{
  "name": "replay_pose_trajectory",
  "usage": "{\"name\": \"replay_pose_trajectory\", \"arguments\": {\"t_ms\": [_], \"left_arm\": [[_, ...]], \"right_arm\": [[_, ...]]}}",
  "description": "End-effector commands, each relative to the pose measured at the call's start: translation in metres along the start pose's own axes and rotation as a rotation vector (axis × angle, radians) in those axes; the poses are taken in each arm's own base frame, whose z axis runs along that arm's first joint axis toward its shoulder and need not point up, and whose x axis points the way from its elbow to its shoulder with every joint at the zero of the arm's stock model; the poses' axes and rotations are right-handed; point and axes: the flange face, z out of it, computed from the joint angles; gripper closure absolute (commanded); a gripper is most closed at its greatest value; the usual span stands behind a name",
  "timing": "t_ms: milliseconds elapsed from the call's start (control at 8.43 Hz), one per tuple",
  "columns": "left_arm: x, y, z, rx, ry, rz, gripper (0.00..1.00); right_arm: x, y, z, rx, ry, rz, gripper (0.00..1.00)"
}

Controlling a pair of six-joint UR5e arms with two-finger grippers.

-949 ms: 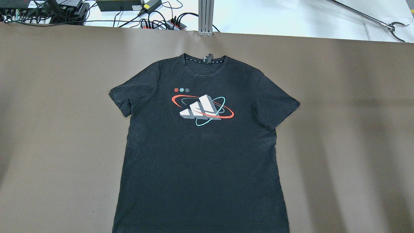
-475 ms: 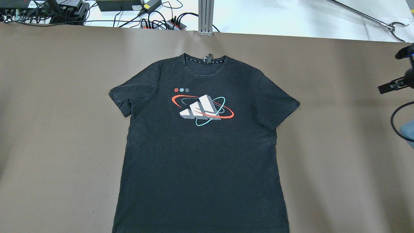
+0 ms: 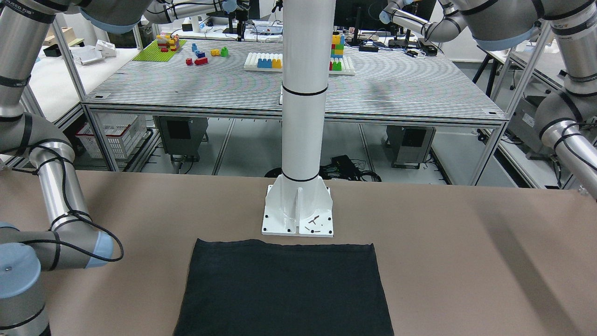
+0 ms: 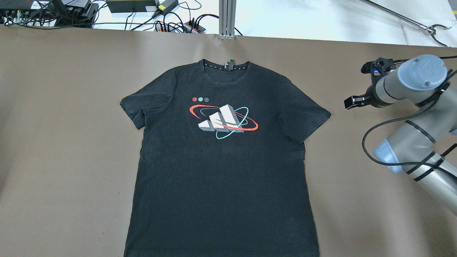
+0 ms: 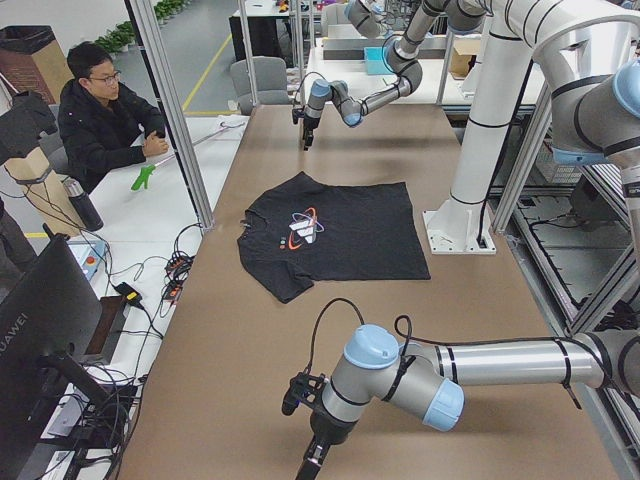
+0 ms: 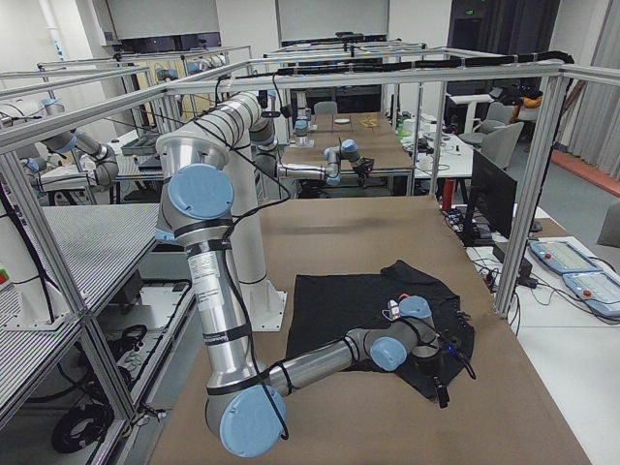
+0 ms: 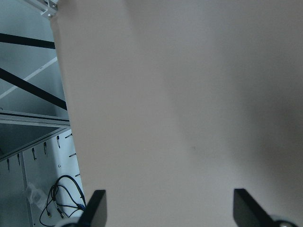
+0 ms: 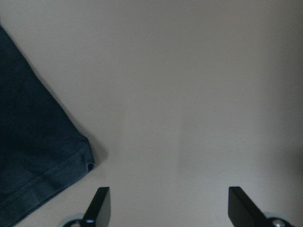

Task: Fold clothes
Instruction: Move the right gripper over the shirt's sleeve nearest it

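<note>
The clothes are one black T-shirt with a red, white and teal print, lying flat and face up on the brown table. Only its plain lower part shows in the front-facing view. My right gripper hovers just right of the shirt's right sleeve. In the right wrist view it is open and empty, with the sleeve hem at the left. My left gripper is open and empty over bare table near an edge, far from the shirt; it also shows in the exterior left view.
The white pillar base stands at the shirt's bottom hem. Cables and power strips lie beyond the far table edge, with a grabber tool at far right. A seated operator watches from across the table.
My right arm has come into the overhead view from the right edge and moved left toward the shirt's right sleeve. The shirt has not moved.
</note>
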Motion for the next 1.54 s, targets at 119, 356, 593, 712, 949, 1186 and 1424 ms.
{"name": "replay_pose_trajectory", "arguments": {"t_ms": [119, 356, 593, 712, 949, 1186, 1424], "left_arm": [[-0.002, 0.004, 0.008, -0.009, 0.003, -0.016, 0.06], [0.000, -0.001, 0.005, 0.000, 0.006, -0.015, 0.06], [-0.001, -0.001, 0.004, 0.000, 0.000, -0.016, 0.06], [0.000, -0.001, 0.003, 0.002, 0.001, -0.014, 0.06], [0.001, -0.002, -0.004, 0.015, 0.003, -0.012, 0.06], [0.000, 0.000, -0.004, 0.014, 0.002, -0.012, 0.06], [0.001, 0.022, -0.001, 0.025, 0.004, -0.004, 0.06]], "right_arm": [[-0.041, 0.002, 0.050, -0.020, -0.038, 0.072, 0.13], [-0.036, 0.005, 0.073, -0.022, -0.044, 0.102, 0.17], [-0.042, 0.008, 0.076, -0.026, -0.050, 0.116, 0.21], [-0.049, 0.007, 0.076, -0.026, -0.055, 0.140, 0.28], [-0.057, 0.011, 0.079, -0.034, -0.059, 0.137, 0.41], [-0.061, 0.006, 0.081, -0.034, -0.059, 0.136, 0.54], [-0.068, -0.002, 0.080, -0.029, -0.063, 0.134, 1.00]]}}
